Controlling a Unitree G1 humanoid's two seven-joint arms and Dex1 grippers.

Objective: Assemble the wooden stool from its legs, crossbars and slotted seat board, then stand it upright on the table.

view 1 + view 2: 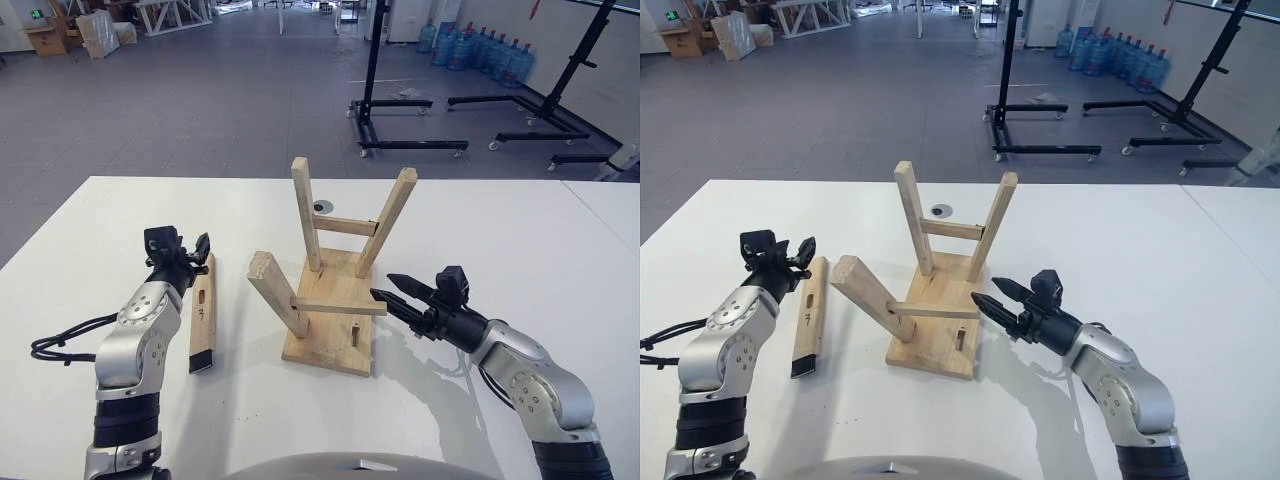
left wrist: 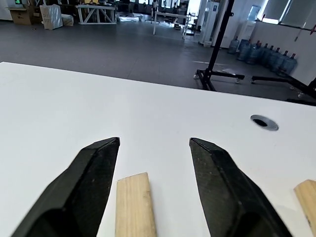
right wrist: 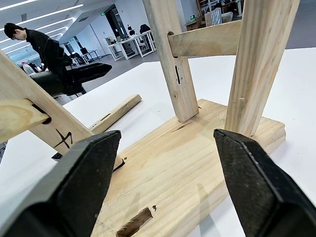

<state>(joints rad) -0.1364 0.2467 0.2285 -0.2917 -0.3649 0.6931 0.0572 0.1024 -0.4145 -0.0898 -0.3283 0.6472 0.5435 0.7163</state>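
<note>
Loose leg lies flat on the surface, beside the inverted seat board. Left tool spread wide above its far end; right tool spread wide near the board. Timber likely rigid, light: grip across mid-length.

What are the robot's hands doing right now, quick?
Left gripper: open, empty, hovering above the loose leg.
Right gripper: open, empty, facing the seat board.

Pale bare wood, matt with visible grain, for the seat board, legs and crossbars; smooth matt white on the table; matt black plastic on the left gripper and right gripper.
</note>
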